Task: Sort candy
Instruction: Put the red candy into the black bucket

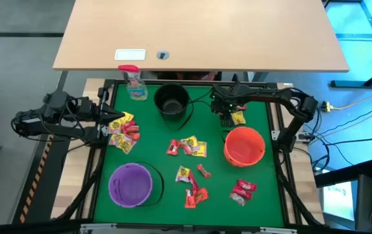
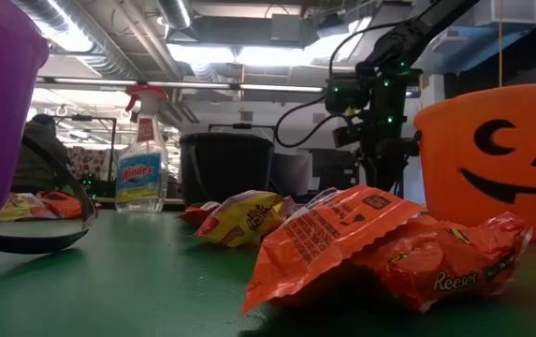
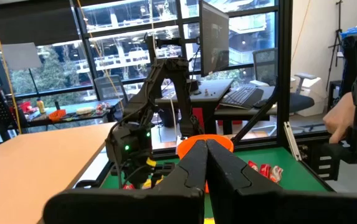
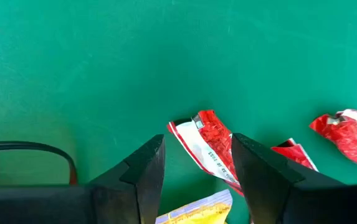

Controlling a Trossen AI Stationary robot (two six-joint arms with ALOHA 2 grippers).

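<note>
1. I am holding the right gripper point(image 1: 237, 117) up near the table's point(image 1: 153, 156) 1 o'clock area, just behind the orange bucket point(image 1: 244, 145); its fingers point(image 4: 142, 177) are standing apart, with a yellow packet point(image 4: 197, 210) showing between them, though I cannot tell whether they are pinching it.
2. I am keeping the left gripper point(image 1: 105, 114) parked at the 9 o'clock edge with its fingers pressed together on nothing, right beside a small heap of candy point(image 1: 123, 131).
3. The rest of the candy is lying scattered: a cluster mid-table point(image 1: 187, 147), more toward 6 o'clock point(image 1: 193, 188), and red packets point(image 1: 243, 190) near 5 o'clock.
4. I am judging the bucket the right arm's concern (it sits toward 5 o'clock from those fingers), with the purple bucket point(image 1: 130, 184) and black bucket point(image 1: 171, 101) farther off.
</note>
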